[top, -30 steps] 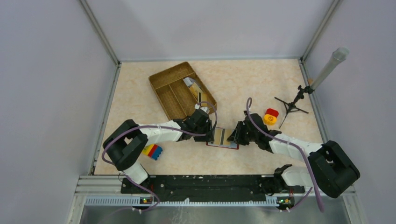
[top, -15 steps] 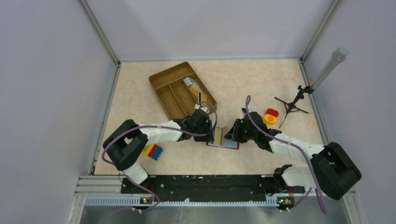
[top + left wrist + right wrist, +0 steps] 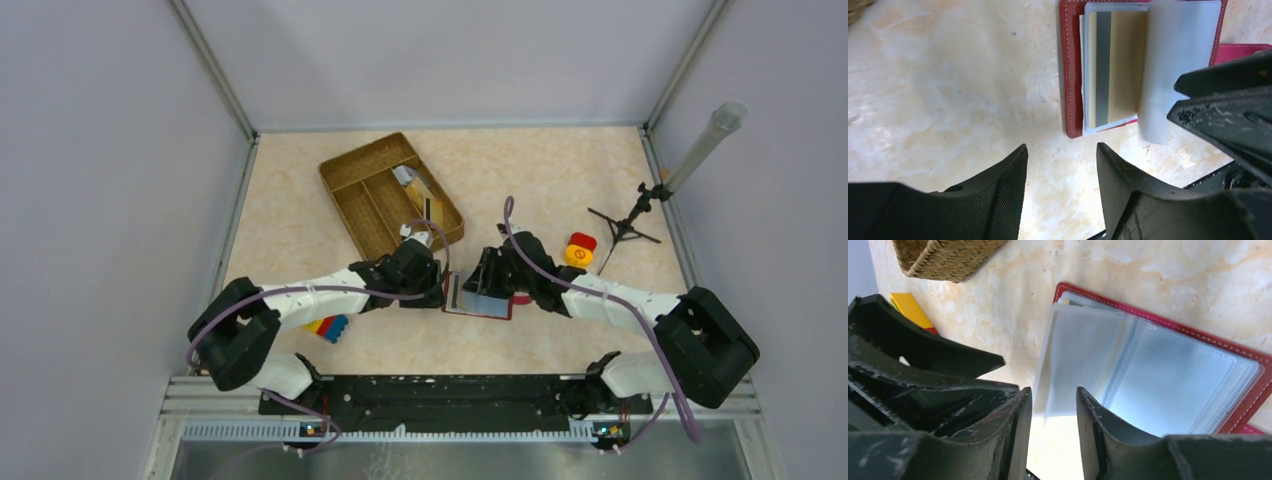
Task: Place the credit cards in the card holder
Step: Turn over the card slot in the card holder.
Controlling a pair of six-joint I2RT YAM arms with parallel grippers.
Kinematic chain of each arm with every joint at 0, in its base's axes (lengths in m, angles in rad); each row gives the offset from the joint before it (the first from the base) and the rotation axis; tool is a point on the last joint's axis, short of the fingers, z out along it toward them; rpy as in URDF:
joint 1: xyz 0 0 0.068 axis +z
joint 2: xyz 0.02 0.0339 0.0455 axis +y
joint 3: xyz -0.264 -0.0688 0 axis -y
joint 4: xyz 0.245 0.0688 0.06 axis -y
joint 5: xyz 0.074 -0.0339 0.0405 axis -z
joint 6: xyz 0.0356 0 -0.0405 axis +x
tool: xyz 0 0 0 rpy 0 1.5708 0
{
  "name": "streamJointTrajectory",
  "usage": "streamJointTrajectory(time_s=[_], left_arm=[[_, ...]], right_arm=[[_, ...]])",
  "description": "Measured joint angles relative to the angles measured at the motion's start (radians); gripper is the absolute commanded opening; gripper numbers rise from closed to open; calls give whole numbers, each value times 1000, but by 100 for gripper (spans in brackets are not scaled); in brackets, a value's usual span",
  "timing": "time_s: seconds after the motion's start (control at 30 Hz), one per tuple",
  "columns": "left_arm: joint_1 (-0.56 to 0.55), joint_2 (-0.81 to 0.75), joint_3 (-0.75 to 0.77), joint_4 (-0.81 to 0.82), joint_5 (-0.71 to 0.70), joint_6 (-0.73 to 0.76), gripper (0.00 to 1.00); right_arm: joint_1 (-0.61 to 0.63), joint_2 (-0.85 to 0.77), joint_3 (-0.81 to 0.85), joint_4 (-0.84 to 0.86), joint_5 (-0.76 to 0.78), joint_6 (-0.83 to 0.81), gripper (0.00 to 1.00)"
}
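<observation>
Left gripper (image 3: 1060, 195): jaws parted about halfway, nothing between them, only bare bench (image 3: 948, 75) showing through the gap. It hangs low, just beside the left edge of the card holder (image 3: 1070, 75).

Right gripper (image 3: 1053, 435): jaws apart with a clear gap. One clear leaf (image 3: 1178, 55) of the holder stands up against its fingers. It looks propped rather than pinched, though the contact itself is hidden.

Card holder: red cover lying open and flat on the bench between the two grippers. A tan card (image 3: 1120, 70) with a grey stripe sits inside a clear pocket on the left half.

Further out: loose cards (image 3: 420, 190) lie in the right compartment of the woven tray (image 3: 358, 200), well apart from the holder. A toy block (image 3: 328, 325) sits under the left arm.

Step in hand, as I read it: two cards are seated and the leaf is lifted to expose the next pocket, with more cards to fetch.

Next move calls for the free left gripper to go to the tray and pinch one thin card by its edge. The right needs to keep a pocket mouth open and the cover from sliding.
</observation>
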Motion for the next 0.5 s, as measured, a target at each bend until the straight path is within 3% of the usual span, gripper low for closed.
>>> streamJointTrajectory(time_s=[0.17,0.3,0.5], left_arm=[[4,-116,-16,-79,-40,9,66],[33,-213,-15,-159,-47,32,81],[214,-275,97,-300,-5,124,99]], right_arm=[[0,0,37,-8,3,-28,46],[1,0,79,-28,6,-58,50],[2,-7,175,-133,87,-152,61]])
